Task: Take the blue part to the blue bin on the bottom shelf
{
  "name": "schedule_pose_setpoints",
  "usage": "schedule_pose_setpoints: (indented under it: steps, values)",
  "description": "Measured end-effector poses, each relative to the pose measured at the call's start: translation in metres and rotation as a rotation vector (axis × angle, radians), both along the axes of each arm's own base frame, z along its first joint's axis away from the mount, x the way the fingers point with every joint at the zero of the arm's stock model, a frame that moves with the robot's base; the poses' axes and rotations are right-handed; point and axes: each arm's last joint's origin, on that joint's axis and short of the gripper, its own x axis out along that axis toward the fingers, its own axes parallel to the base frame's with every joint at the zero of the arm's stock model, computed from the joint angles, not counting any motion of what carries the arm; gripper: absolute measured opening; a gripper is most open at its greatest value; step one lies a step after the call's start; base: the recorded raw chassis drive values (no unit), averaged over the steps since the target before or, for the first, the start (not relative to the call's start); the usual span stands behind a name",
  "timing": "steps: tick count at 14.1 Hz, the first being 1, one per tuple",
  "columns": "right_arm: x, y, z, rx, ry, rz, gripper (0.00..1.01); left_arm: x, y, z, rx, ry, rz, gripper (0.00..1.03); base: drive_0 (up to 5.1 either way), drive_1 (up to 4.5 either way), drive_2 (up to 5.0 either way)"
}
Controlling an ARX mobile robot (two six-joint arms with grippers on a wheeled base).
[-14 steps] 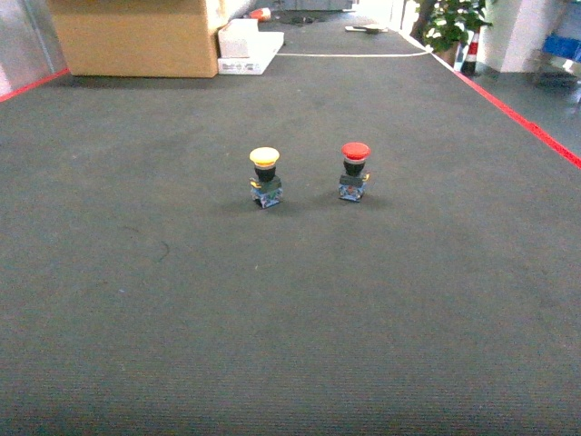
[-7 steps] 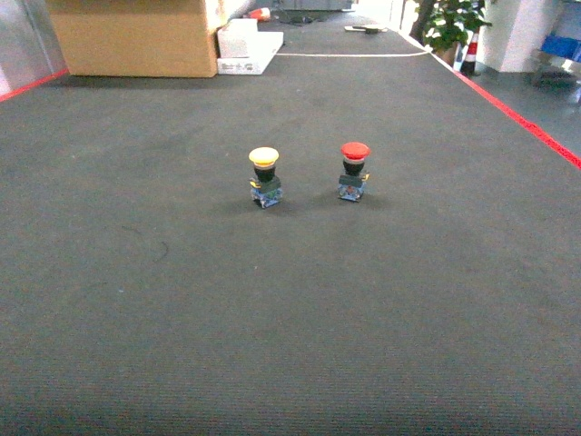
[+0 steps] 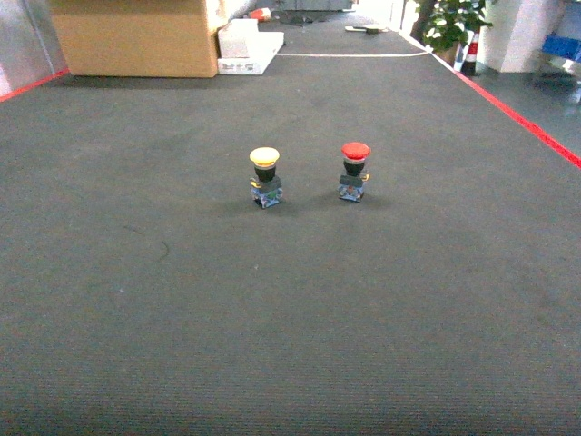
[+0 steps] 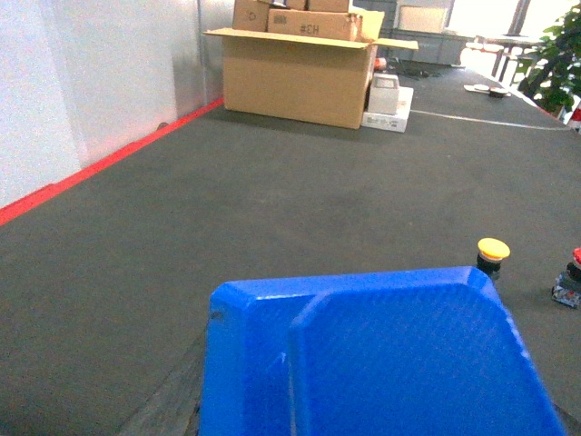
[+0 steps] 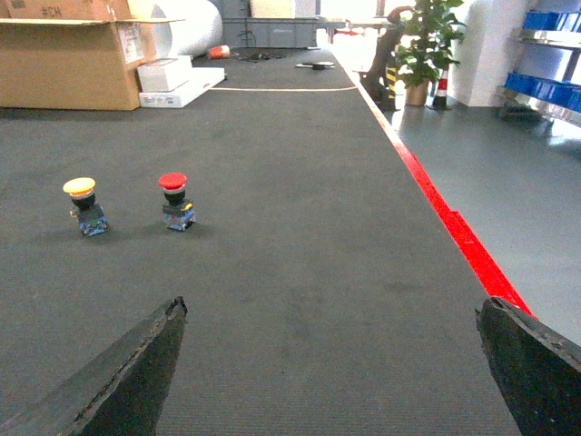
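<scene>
Two push-buttons, yellow (image 3: 264, 176) and red (image 3: 354, 170), stand apart on the carpet, a blue part showing on each; right end effector (image 5: 331, 363) gapes empty, left's grip on the blue bin (image 4: 381, 359) unclear.

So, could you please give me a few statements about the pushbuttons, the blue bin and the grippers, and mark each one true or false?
1. The yellow-capped pushbutton stands left of the red-capped pushbutton in the head view. True.
2. Both pushbuttons lie tipped on their sides. False: both stand upright on the dark carpet.
3. A blue bin fills the bottom of the left wrist view. True.
4. The right gripper is clamped on the red-capped pushbutton. False: its fingers are spread wide apart, holding nothing.
5. The cardboard box sits between the two pushbuttons. False: it stands far behind them, at the left.
</scene>
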Motion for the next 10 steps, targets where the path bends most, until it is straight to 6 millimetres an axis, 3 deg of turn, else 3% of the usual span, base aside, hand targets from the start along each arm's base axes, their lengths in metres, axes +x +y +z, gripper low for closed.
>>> schedule_pose_setpoints:
  steps: [10]
  values:
    - [0.0000, 0.0000, -0.0003, 0.000, 0.003, 0.000, 0.98, 0.0004, -0.0002, -0.0006, 0.003, 0.005, 0.000, 0.44, 0.0, 0.00, 0.0]
